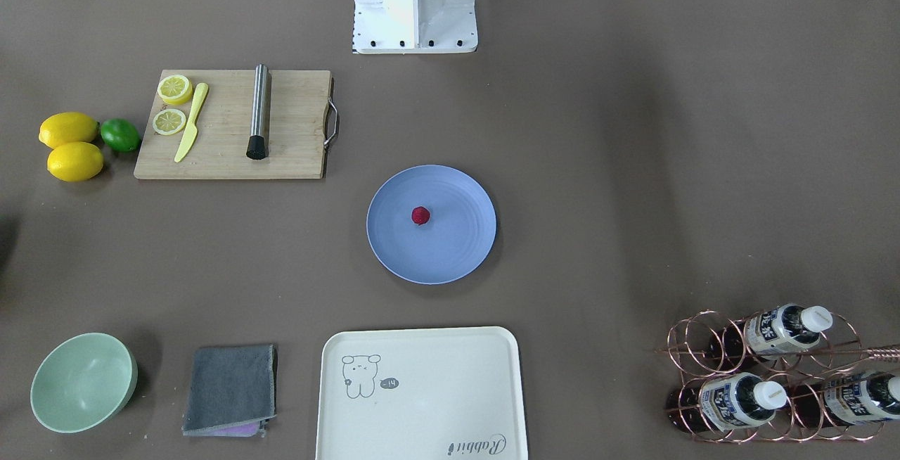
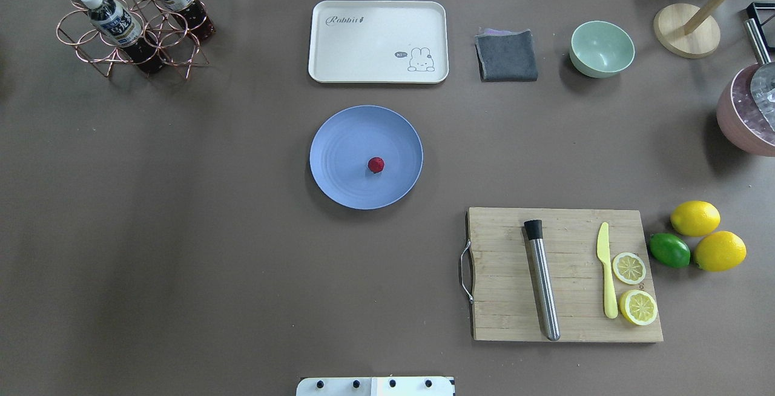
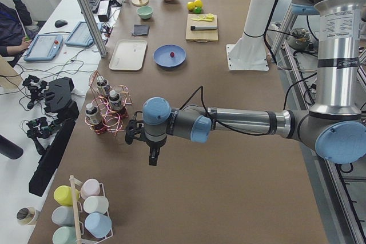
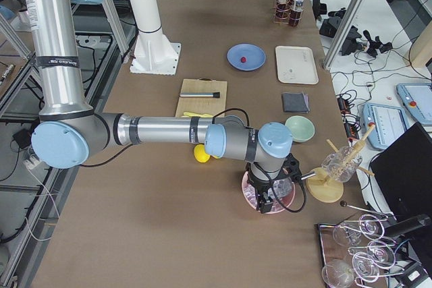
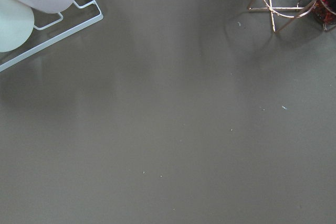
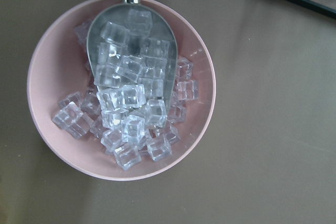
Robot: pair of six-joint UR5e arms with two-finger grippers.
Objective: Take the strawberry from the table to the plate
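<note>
On the blue plate [image 2: 345,141] amid the surface [image 2: 181,232], the strawberry [image 2: 376,165] rests near cream tray [image 2: 339,51] and cutting board [image 2: 502,275]. The left pincer [image 3: 152,155] and right pincer [image 4: 264,200], the latter seemingly over an ice bowl [image 6: 47,66], hang far off, their grip impossible to tell.

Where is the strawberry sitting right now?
In the overhead view the strawberry lies on the blue plate, just right of its centre, with the cream tray beyond it.

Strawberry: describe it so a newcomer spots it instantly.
On the grey-brown table, find the round periwinkle-blue plate at centre, just robot-side of the cream tray. The strawberry lies near the plate's middle: a tiny dark-red bumpy lump, alone on the plate, far smaller than the lemons.
</note>
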